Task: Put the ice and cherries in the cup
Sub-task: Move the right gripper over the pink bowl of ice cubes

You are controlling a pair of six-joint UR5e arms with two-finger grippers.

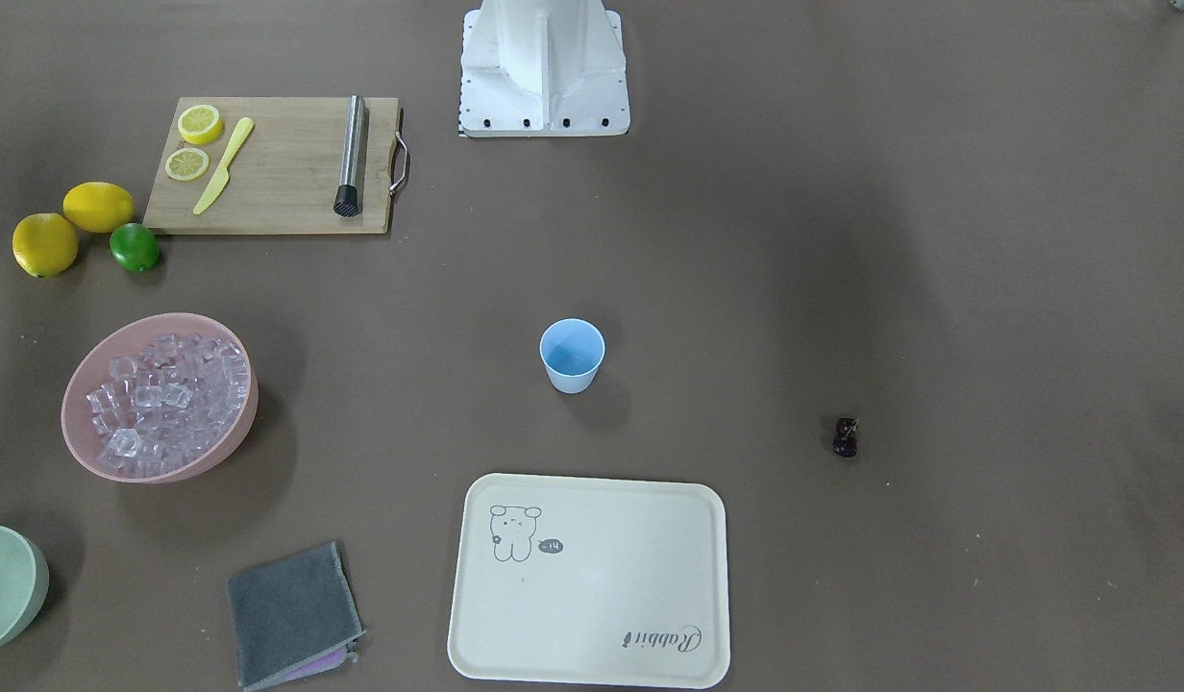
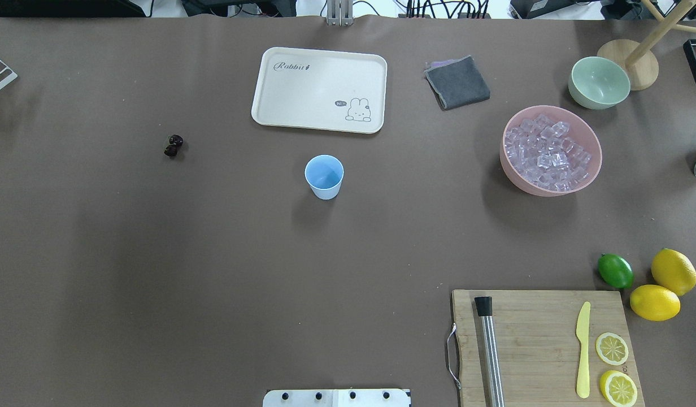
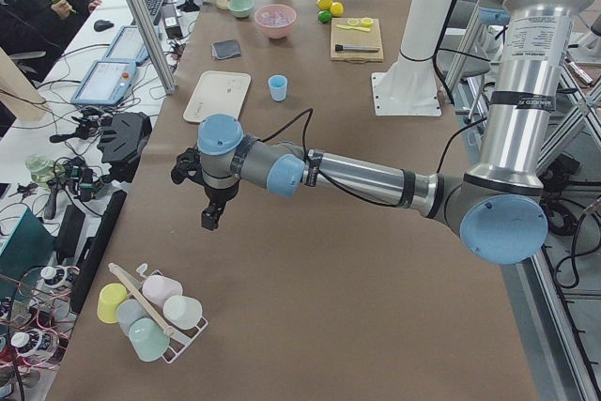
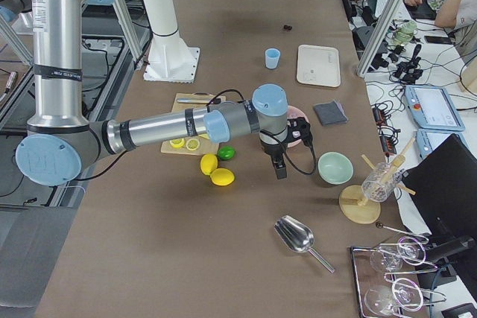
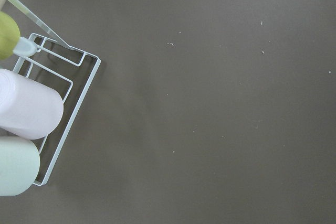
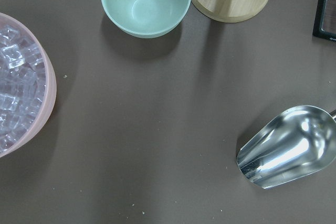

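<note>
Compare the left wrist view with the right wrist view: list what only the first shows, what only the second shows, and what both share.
Only the left wrist view: a white wire rack holding pastel cups standing upside down.
Only the right wrist view: ice in part of a pink bowl, an empty green bowl, a wooden stand and a metal scoop.
Both: the brown table, and nothing else.
</note>
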